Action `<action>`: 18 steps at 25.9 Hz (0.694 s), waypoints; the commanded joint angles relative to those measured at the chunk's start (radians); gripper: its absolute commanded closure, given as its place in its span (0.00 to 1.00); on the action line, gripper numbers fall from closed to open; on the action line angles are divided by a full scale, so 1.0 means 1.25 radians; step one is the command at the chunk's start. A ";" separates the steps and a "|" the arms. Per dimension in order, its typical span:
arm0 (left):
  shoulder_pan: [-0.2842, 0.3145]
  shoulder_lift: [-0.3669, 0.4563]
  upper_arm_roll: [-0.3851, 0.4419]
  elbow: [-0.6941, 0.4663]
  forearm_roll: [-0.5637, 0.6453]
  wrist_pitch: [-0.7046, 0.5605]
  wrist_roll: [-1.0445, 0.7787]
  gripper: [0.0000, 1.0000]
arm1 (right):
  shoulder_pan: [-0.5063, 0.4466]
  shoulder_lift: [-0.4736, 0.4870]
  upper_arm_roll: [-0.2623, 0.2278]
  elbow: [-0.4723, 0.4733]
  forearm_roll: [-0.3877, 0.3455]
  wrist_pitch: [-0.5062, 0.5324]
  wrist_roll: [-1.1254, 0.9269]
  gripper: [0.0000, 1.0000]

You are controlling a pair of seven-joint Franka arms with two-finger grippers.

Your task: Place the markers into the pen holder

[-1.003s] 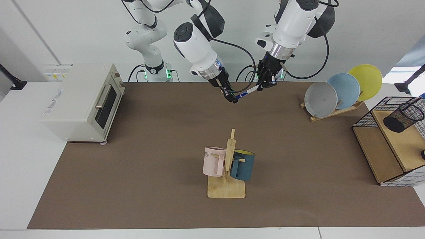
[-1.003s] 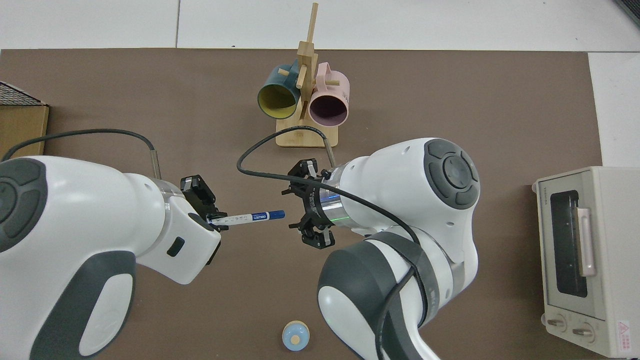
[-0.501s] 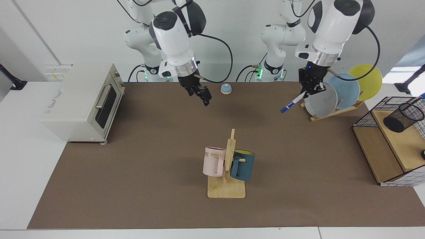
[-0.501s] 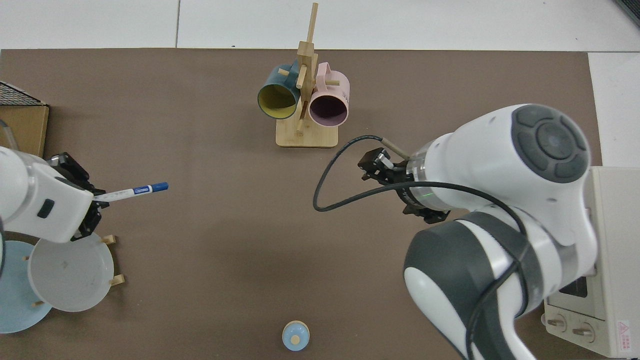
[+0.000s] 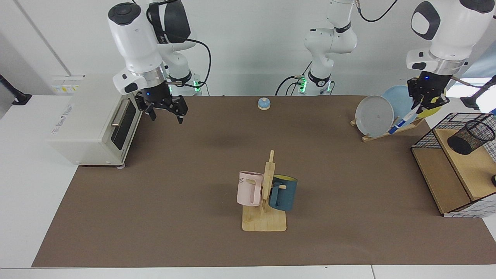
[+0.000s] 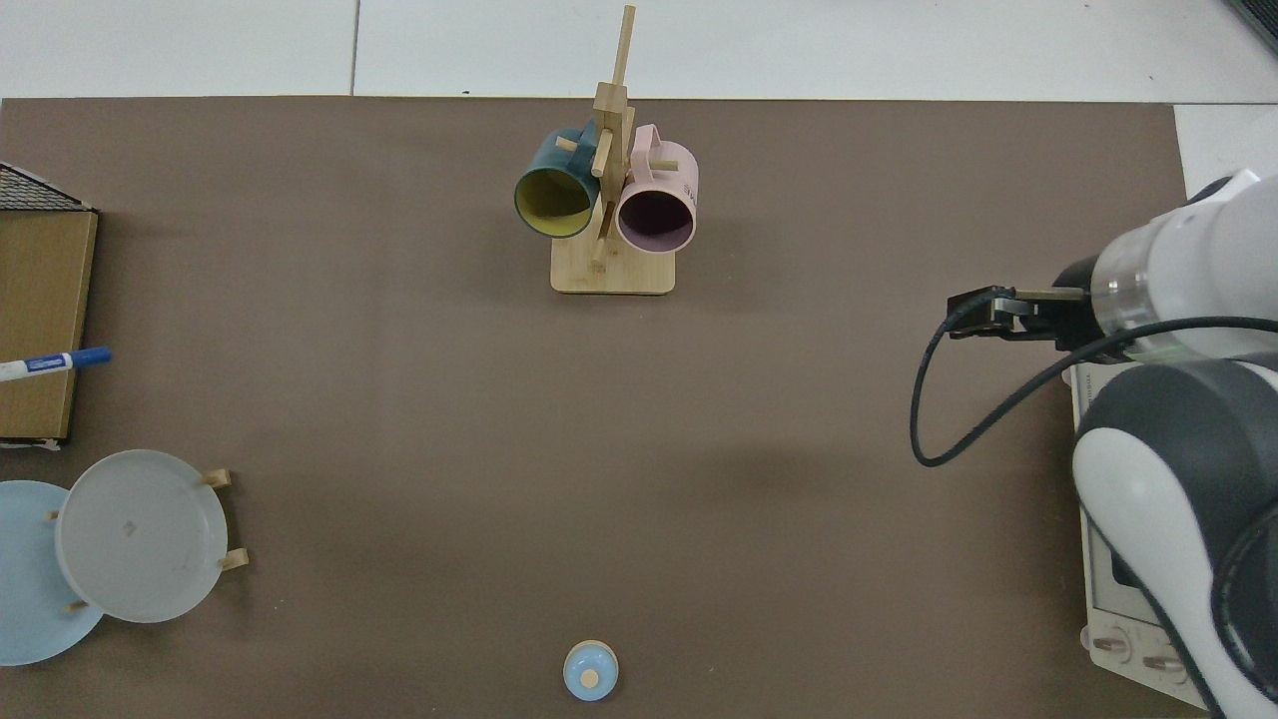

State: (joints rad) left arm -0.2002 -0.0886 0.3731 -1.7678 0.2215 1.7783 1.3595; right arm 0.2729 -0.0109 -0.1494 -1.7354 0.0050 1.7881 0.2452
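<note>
Our left tool (image 5: 427, 101) grips the marker (image 5: 403, 120) by its upper end, in the air beside the pen holder (image 5: 471, 136) (blue cap slanting down); insertion remains. Far from the holder, our right tool (image 5: 164, 108) moves away, open and empty.

We recorded a brown mat (image 5: 193, 174) covering the white table (image 5: 23, 193). A cream toaster oven (image 5: 95, 118) stood at one end. At the middle, a wooden mug stand (image 5: 265, 209) carried a pink mug (image 5: 248, 188) and a dark blue mug (image 5: 285, 192) with a yellow inside. A wooden plate rack (image 5: 391, 131) held grey (image 5: 374, 116), light blue (image 5: 399, 99) and yellow plates. We noted a small blue knob-shaped object (image 5: 263, 103) at the far edge, and a black wire basket (image 5: 430, 133) on a wooden box (image 5: 441, 182).
</note>
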 commanded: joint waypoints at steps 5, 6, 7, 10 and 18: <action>0.001 0.112 0.099 0.165 0.068 -0.002 0.139 1.00 | -0.089 -0.039 0.005 0.000 -0.015 -0.053 -0.267 0.00; 0.009 0.125 0.106 0.183 0.069 -0.002 0.151 1.00 | -0.098 -0.039 0.005 0.000 -0.013 -0.062 -0.286 0.00; 0.021 0.135 0.113 0.198 0.071 0.002 0.158 1.00 | -0.110 -0.039 0.007 0.000 -0.017 -0.077 -0.304 0.00; 0.052 0.164 0.114 0.235 0.080 0.039 0.197 1.00 | -0.125 -0.046 0.010 0.000 -0.015 -0.081 -0.324 0.00; 0.058 0.181 0.115 0.264 0.203 0.049 0.221 1.00 | -0.126 -0.067 0.015 -0.005 -0.014 -0.078 -0.315 0.00</action>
State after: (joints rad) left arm -0.1332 0.1030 0.5153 -1.4897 0.4068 1.8475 1.6114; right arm 0.1355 -0.0762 -0.1487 -1.7337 0.0025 1.7070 -0.1272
